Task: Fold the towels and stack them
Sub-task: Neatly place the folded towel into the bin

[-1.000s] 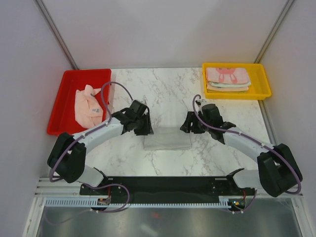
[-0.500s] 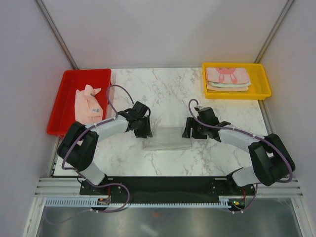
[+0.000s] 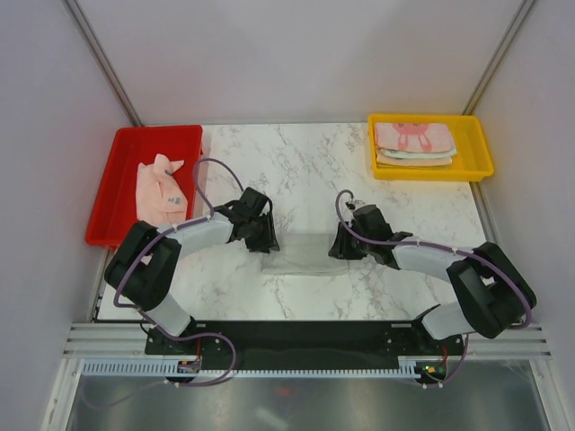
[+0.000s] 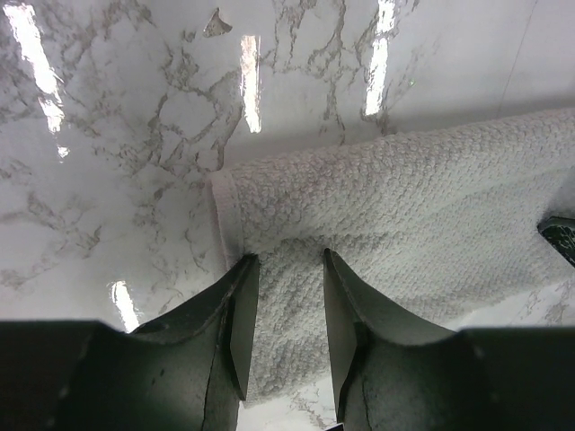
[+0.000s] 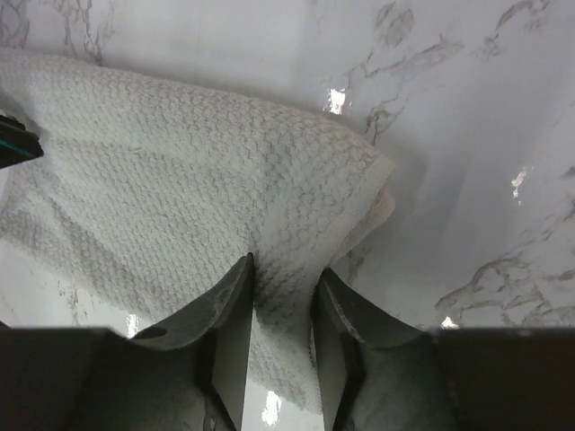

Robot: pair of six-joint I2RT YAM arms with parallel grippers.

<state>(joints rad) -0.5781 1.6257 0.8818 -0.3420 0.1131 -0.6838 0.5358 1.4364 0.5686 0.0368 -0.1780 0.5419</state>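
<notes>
- Marble table [image 3: 305, 162]: a pale grey towel [image 3: 304, 253] lies near its middle, between both arms.
- Left gripper [image 4: 289, 269] is part open at the towel's left end.
- Right gripper [image 5: 281, 269] pinches its right end, with the cloth bunched between the fingers.
- A pink towel [image 3: 160, 193] lies crumpled in the red tray [image 3: 148, 144]; folded towels [image 3: 413, 142] are stacked in the yellow tray [image 3: 474, 148].

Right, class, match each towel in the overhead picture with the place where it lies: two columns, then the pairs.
Towels:
1. crumpled pink towel
2. folded stack of towels
3. pale towel

Places:
A. yellow tray
B. marble table
C. red tray

Pairs: 1-C, 2-A, 3-B.
</notes>
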